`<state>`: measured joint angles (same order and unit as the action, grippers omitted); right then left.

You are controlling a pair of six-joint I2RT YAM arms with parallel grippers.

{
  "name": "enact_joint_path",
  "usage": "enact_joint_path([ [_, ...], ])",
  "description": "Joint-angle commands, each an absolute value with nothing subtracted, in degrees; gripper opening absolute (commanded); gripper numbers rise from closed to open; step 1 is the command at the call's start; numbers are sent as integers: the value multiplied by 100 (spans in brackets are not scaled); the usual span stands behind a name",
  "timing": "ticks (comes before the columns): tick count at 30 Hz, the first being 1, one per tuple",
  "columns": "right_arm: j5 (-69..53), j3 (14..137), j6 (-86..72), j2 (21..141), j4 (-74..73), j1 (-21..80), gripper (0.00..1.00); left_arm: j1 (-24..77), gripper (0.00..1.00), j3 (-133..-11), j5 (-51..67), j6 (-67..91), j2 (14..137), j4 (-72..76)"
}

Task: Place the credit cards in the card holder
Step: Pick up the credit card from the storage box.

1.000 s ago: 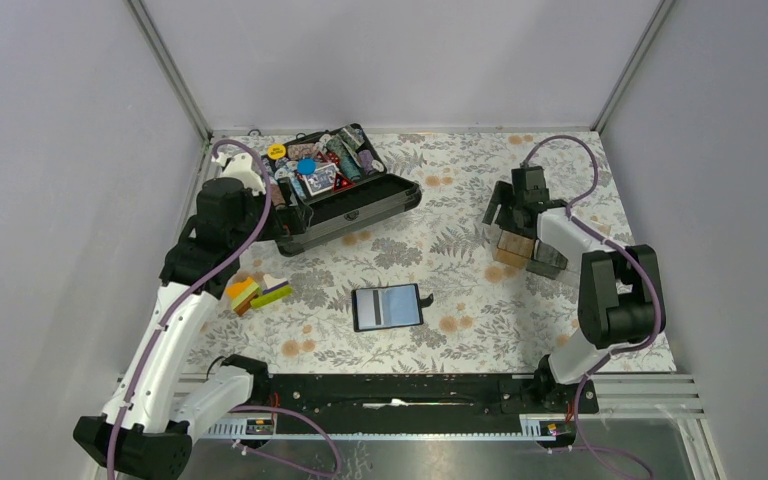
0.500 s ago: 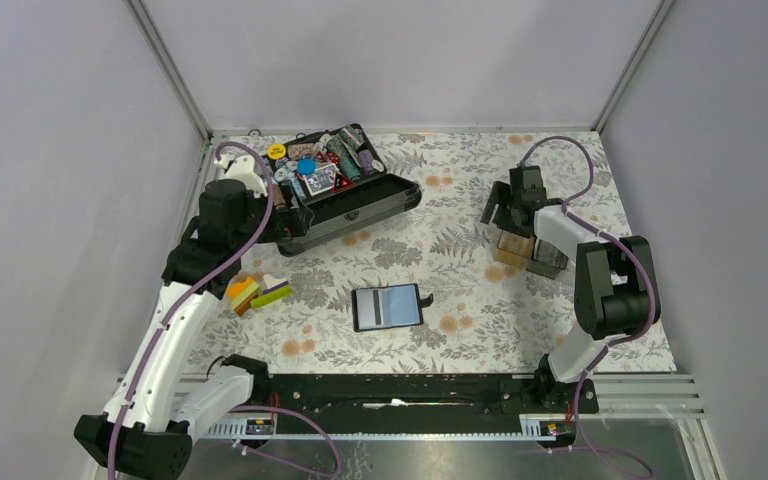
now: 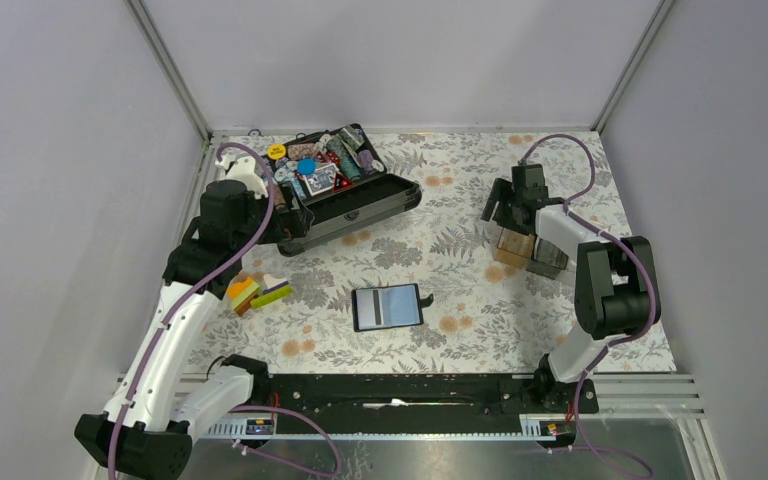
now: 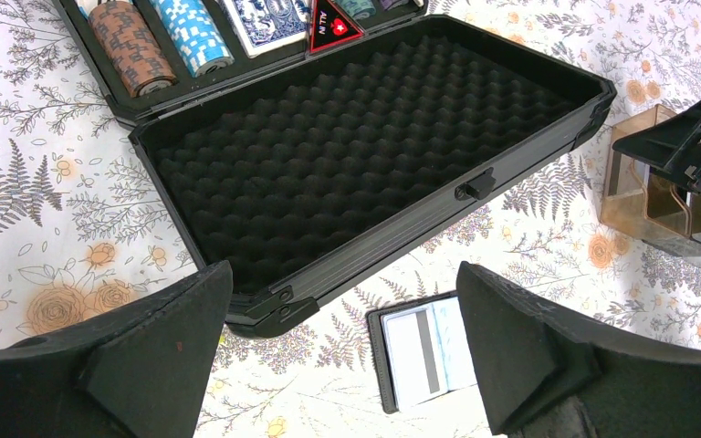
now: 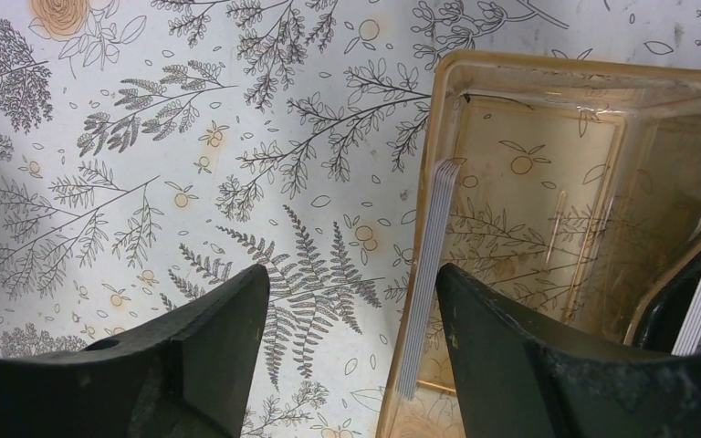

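The card holder (image 3: pixel 388 307) lies open at mid-table, black, with a white card with a grey stripe in its pocket; it also shows in the left wrist view (image 4: pixel 424 347). Loose coloured cards (image 3: pixel 257 291) lie in a small pile at the left. My left gripper (image 3: pixel 295 212) is open and empty, hovering over the black chip case's near edge; in its wrist view (image 4: pixel 342 365) the card holder sits by its right finger. My right gripper (image 5: pixel 351 292) is open, straddling the left wall of the acrylic tray (image 5: pixel 548 219), where a stack of thin white-edged cards (image 5: pixel 424 274) stands on edge.
The large black chip case (image 3: pixel 345 195) lies open at the back left, with chips and decks in one half and foam (image 4: pixel 356 155) in the other. The brown-tinted acrylic tray (image 3: pixel 516 246) stands at the right, with a dark part (image 3: pixel 550 258) beside it. Walls enclose the table.
My right arm has shifted slightly to the left at the acrylic tray. The left arm, the card holder and the loose cards have not moved.
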<state>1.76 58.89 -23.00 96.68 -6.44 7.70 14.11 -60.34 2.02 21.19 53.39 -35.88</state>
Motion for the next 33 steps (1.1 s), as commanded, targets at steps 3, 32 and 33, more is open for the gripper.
enact_joint_path([
  [3, 22, 5989, -2359, 9317, -423, 729, 72, 1371, 99, -6008, 228, 2043, 5306, -3236],
  [32, 263, 5946, -2308, 9235, -586, 729, 32, 1371, 99, -5998, 470, 2057, 5457, -3234],
  [33, 268, 5949, -2299, 9229, -590, 729, 32, 1371, 99, -5998, 481, 2057, 5466, -3237],
])
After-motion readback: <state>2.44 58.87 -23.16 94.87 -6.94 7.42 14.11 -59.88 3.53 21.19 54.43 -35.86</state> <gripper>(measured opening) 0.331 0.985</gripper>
